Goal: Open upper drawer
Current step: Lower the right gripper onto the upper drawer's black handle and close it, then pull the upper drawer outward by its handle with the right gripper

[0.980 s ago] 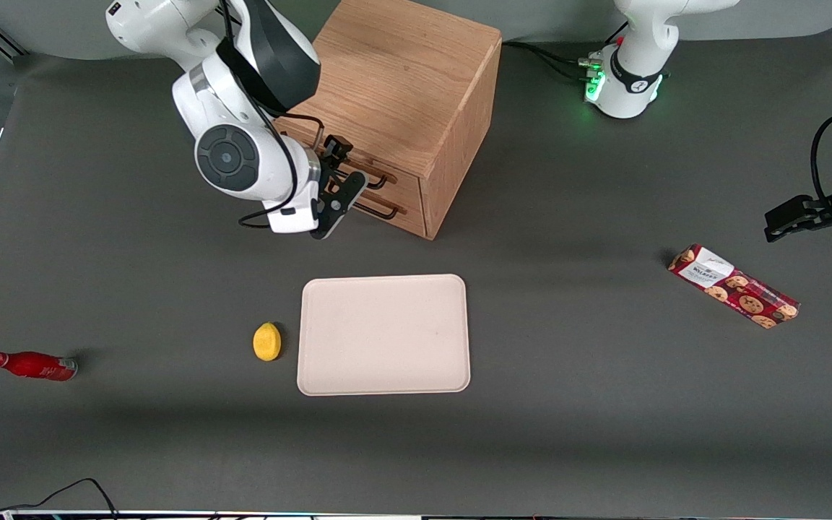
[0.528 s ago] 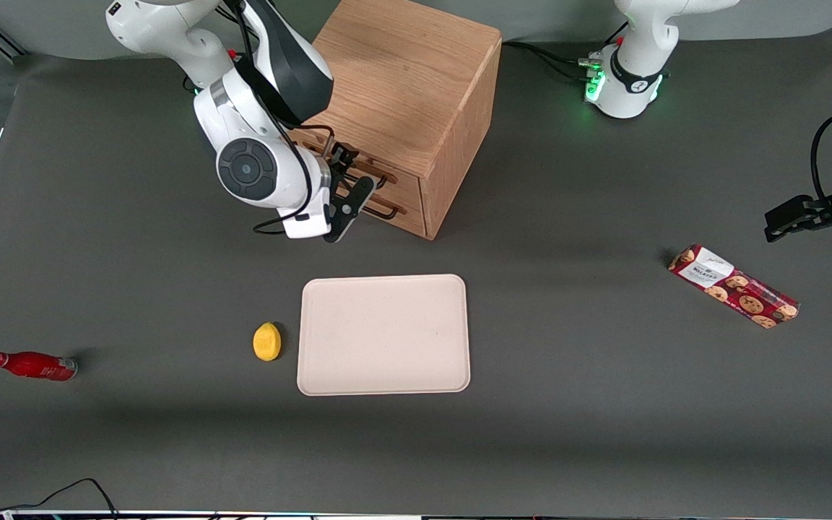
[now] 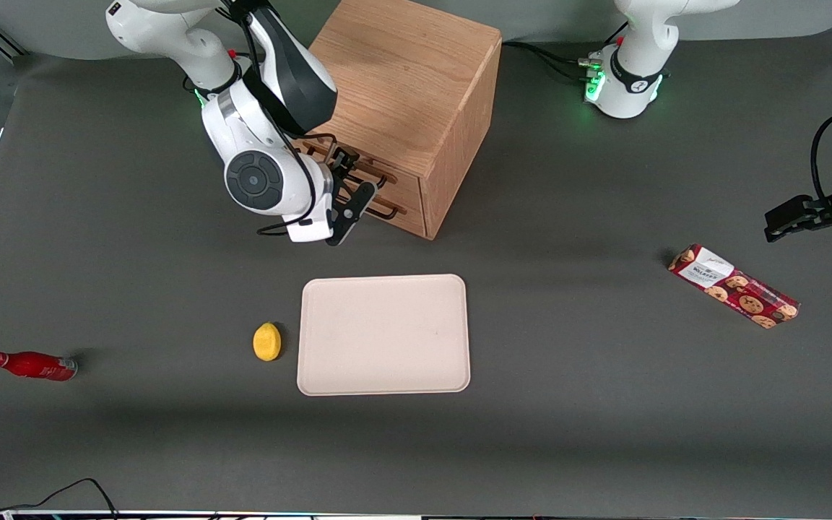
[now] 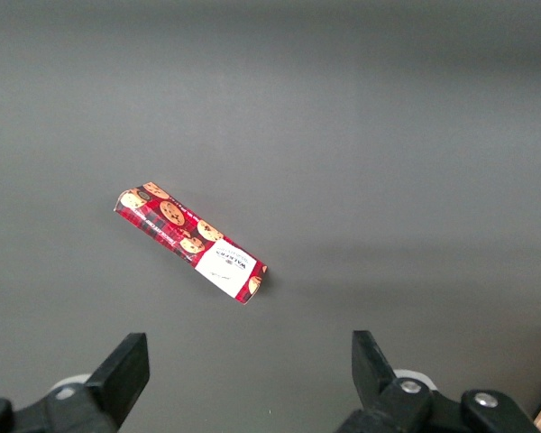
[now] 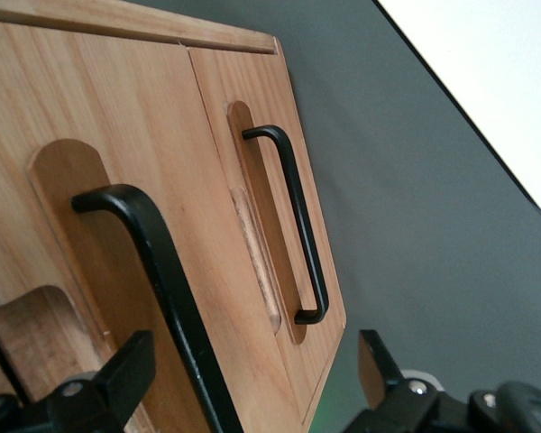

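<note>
Tabletop (image 3: 575, 433) lies bare between the cabinet (image 3: 405, 94) and the tray (image 3: 384, 334), with the lemon (image 3: 266, 341) beside the tray and the red bottle (image 3: 29, 365) off toward the working arm's end. Both drawers sit flush in the cabinet front. The gripper (image 3: 352, 189) hovers just in front of the upper drawer (image 5: 99, 271), fingers (image 5: 126, 374) spread wide, its dark bar handle (image 5: 167, 280) running between them, apparently untouched. The lower drawer (image 5: 279, 180) sits beneath.

Even, soft overhead light falls on the dark bench (image 3: 568, 433); the cabinet (image 3: 416, 94) casts a faint shadow. The hand (image 5: 252, 388) looks slightly blurred up close in the right wrist view.
</note>
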Action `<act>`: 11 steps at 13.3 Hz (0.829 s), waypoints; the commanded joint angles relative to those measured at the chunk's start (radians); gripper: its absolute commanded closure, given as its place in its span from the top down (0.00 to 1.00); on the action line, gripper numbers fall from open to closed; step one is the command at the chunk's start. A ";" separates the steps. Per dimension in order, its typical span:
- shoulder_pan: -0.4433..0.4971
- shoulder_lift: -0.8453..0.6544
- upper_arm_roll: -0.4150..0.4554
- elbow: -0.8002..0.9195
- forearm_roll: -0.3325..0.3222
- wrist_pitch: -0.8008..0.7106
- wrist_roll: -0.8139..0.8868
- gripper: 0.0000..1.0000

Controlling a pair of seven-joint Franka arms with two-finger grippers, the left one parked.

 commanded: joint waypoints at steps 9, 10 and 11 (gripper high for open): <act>-0.007 0.006 -0.001 -0.045 0.034 0.053 -0.114 1.00; -0.013 0.006 -0.001 -0.052 0.034 0.063 -0.119 1.00; -0.015 0.006 -0.001 -0.055 0.034 0.069 -0.125 1.00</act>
